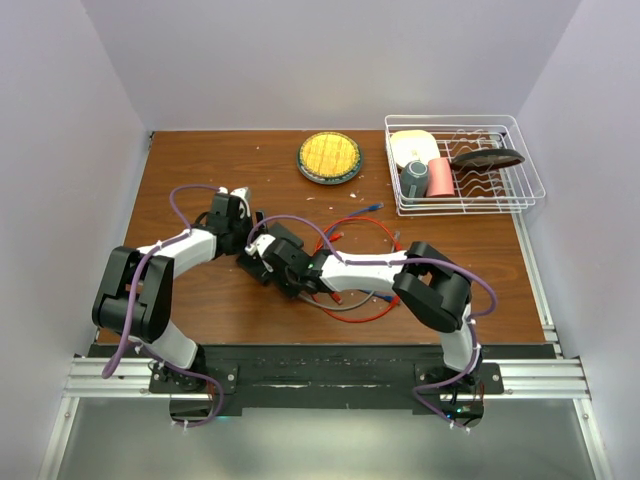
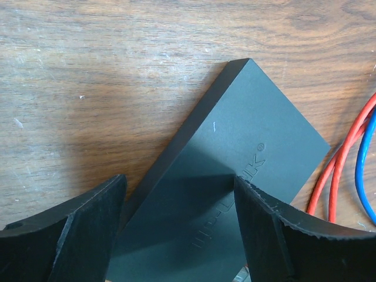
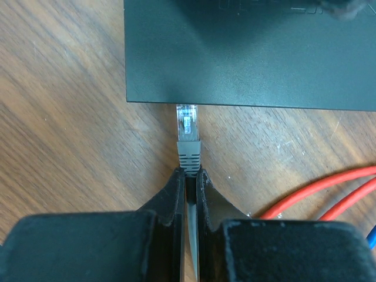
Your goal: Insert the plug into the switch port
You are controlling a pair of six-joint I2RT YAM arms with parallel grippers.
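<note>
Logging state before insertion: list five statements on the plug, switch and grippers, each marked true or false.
1. The right gripper grips the plug by its grey boot. True.
2. The plug is fully seated in the switch. False: its clear body shows outside the switch's edge.
3. The left gripper is shut. False: its fingers are spread over the switch.
4. The red cable lies on top of the switch. False: it lies on the table beside it.
5. A yellow dish sits on the table. True.

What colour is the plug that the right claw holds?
The plug is grey, its tip clear; right wrist view.
</note>
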